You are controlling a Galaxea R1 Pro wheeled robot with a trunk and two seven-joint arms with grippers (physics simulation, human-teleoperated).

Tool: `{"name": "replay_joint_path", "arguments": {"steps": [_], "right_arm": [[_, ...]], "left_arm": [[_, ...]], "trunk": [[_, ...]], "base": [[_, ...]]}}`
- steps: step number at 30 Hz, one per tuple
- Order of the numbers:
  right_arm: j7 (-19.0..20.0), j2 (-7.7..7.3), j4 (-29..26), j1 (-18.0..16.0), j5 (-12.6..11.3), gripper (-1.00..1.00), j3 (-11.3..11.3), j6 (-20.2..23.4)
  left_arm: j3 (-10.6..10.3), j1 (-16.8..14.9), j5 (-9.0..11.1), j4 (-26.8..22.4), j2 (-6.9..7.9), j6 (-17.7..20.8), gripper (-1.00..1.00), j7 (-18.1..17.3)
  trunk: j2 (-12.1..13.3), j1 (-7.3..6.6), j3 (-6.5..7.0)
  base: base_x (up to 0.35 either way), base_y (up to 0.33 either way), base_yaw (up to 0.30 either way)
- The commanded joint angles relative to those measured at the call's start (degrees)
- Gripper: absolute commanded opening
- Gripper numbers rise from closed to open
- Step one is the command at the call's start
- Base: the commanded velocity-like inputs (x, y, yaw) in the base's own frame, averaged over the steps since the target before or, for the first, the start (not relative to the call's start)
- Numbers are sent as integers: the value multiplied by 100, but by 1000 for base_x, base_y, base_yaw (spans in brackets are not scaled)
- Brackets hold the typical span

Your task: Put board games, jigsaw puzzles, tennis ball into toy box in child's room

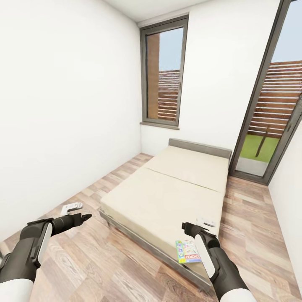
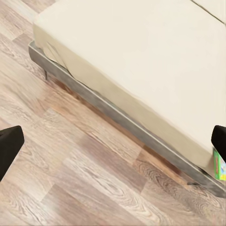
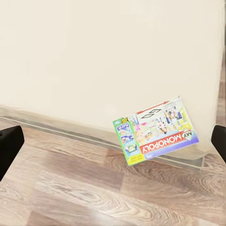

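Observation:
A colourful board game (image 1: 187, 251) lies flat on the cream bed (image 1: 167, 197), at its near right corner by the edge. In the right wrist view the board game (image 3: 157, 132) shows printed squares and a red title strip on the mattress (image 3: 94, 56). My right gripper (image 1: 186, 228) hovers just above and behind it, open and holding nothing. Over the wood floor to the left of the bed, my left gripper (image 1: 86, 217) is open and empty. The left wrist view catches the bed (image 2: 141, 56) and a green sliver of the board game (image 2: 219, 165).
A white wall (image 1: 63, 126) runs along the left, with a strip of plank floor (image 1: 105, 251) between it and the bed. A tall grey-framed window (image 1: 164, 75) is at the back. A glass door (image 1: 268, 126) stands at the right, with floor beside the bed there.

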Motion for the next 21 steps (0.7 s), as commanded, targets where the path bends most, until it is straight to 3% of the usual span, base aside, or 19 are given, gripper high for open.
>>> {"name": "replay_joint_path", "arguments": {"steps": [1, 11, 21], "right_arm": [[-47, 1, -7, -6, -57, 100, 4, 14], [-54, 3, -5, -6, -57, 100, -4, 7], [-49, 4, -5, -6, -57, 100, -7, 1]], "left_arm": [[11, -6, -27, -6, -1, 28, 100, -41], [8, -6, -27, -6, 4, 23, 100, -41], [1, -6, -27, -6, 2, 23, 100, -41]], "trunk": [[-15, 4, -23], [-15, 4, -110], [-15, 4, -131]], "base": [[0, 0, -118], [0, 0, -135], [0, 0, -238]]}}
